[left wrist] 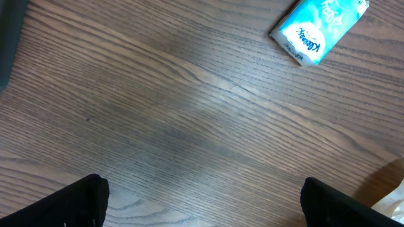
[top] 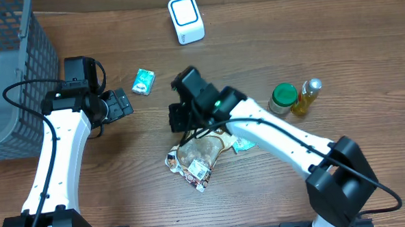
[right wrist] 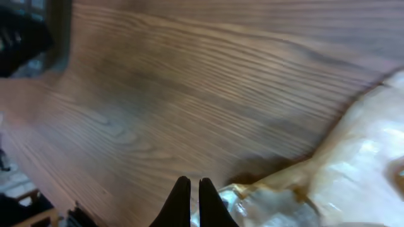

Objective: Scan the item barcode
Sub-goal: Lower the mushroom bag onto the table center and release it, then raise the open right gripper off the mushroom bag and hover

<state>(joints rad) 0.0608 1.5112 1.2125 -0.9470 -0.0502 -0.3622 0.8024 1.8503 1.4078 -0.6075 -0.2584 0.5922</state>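
– Right gripper [right wrist: 190, 200] has its two fingers pressed together, tips down at the left edge of the snack bag [top: 196, 155]. The wrist view does not settle whether any wrapper is caught between them.
– Where does the bag lie?
– Crumpled on the table [top: 138, 198], near the front and about mid-width, with a white label [top: 198, 170] on its near end. That is probably the barcode, though it is too small to read.
– So the step in hand is the pickup?
– It looks so. The pinch should sit on a firm fold of the edge, not on loose film. A slow lift would let the bag hang without swinging, with the label uncovered to face the scanner [top: 185, 19].
– And room to move?
– Bare wood lies left of the bag. Left gripper [top: 120, 103] stands wide open farther left, near the tissue pack [top: 143, 81], with the basket [top: 23, 73] at the left edge. A green-lidded jar [top: 283, 97] and a yellow bottle [top: 306, 96] stand close together on the right. The scanner sits at the far edge, and the way to it between tissue pack and jar is open.
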